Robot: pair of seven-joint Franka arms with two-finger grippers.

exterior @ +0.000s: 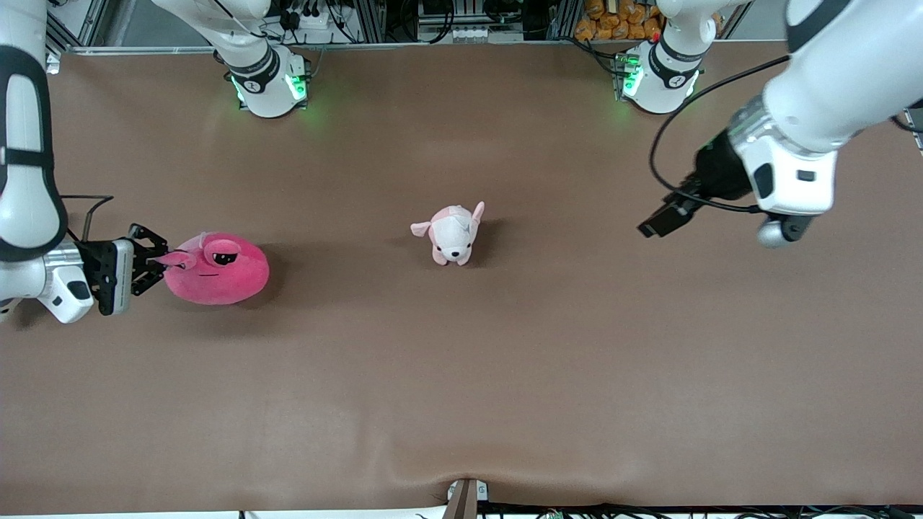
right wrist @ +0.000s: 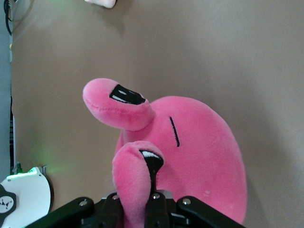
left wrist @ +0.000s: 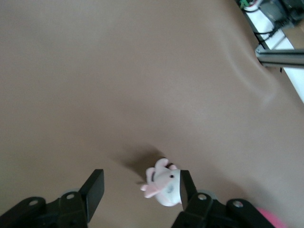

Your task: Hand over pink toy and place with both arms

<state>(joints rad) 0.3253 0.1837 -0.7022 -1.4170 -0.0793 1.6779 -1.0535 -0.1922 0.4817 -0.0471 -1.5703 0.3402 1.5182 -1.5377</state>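
No readable writing shows anywhere on your rig or toys. Your right gripper [exterior: 155, 261], well above the right arm's end of the brown surface [exterior: 505, 375], has its jaws clamped shut on a flap of the pink toy [exterior: 216, 268], which hangs above the surface. Your left gripper [exterior: 660, 220] hangs in the air over the left arm's end, jaws apart and holding nothing. A small pale puppy plush [exterior: 453, 233] stands mid-surface, well apart from both.
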